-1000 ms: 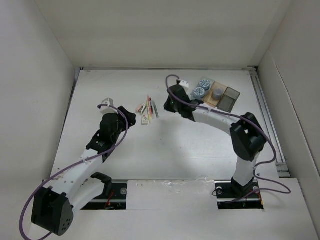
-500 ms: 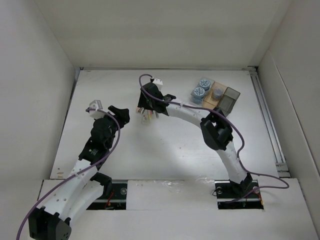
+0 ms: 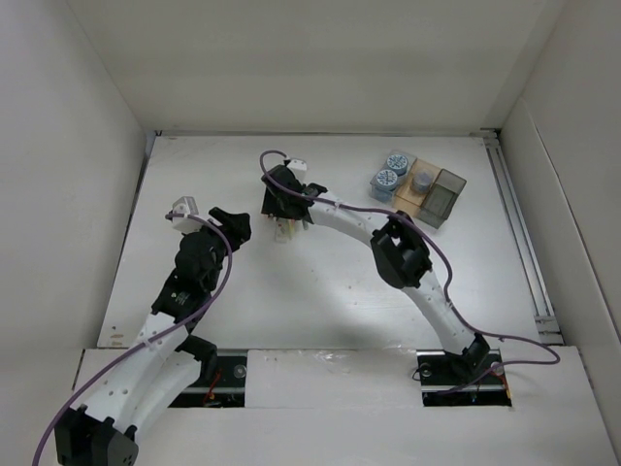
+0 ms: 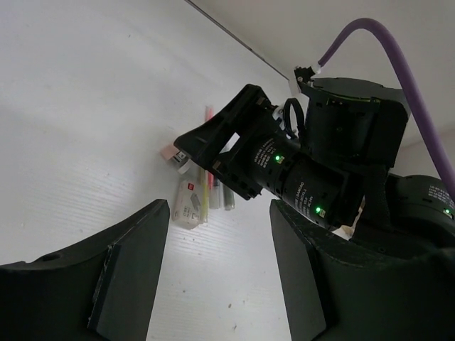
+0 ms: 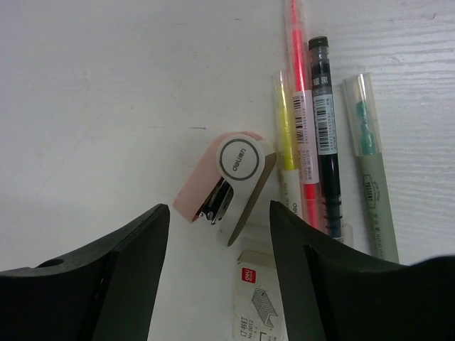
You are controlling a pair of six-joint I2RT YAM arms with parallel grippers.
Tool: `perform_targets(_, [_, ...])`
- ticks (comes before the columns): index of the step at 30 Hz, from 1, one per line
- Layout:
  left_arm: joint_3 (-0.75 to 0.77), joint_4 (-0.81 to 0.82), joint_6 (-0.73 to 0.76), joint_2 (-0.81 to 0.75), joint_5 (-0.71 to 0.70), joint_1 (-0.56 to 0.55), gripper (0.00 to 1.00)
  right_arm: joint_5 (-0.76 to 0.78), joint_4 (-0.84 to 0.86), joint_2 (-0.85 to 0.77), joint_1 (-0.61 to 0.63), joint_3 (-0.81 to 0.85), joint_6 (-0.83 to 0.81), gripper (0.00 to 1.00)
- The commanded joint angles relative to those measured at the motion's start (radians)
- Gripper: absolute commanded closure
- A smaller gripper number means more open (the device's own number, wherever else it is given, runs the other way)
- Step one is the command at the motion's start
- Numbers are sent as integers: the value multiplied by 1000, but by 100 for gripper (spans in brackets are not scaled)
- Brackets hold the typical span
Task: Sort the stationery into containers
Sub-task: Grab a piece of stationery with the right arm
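The loose stationery lies in a small pile (image 3: 284, 231) at mid-table, mostly hidden in the top view by my right gripper (image 3: 283, 206). The right wrist view shows a pink-and-white stapler (image 5: 229, 182), a staple box (image 5: 260, 302), and yellow (image 5: 287, 135), pink (image 5: 301, 106), black (image 5: 325, 135) and grey-green (image 5: 371, 177) pens. My right gripper (image 5: 220, 273) hangs open just above the stapler and box. My left gripper (image 3: 229, 224) is open and empty, left of the pile. The containers (image 3: 445, 195) stand at the back right, holding two patterned discs (image 3: 386, 179).
In the left wrist view the right gripper's black body (image 4: 245, 145) hangs over the pile (image 4: 192, 204), close ahead of my left gripper (image 4: 219, 280). A small grey round item (image 3: 422, 181) sits in the tan compartment. White walls enclose the table on three sides.
The right arm has swung left from beside the containers to above the pile, and its jaws have opened. The left arm has drawn back a little to the left.
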Motion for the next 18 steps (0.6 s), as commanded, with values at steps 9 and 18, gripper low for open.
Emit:
perform_targets(9, [-2, 10, -2, -26, 1, 0, 45, 10, -5, 95, 23, 143, 14, 34])
perform_targets(18, [-11, 10, -2, -35, 1, 0, 45, 20, -5, 106, 23, 152, 23, 48])
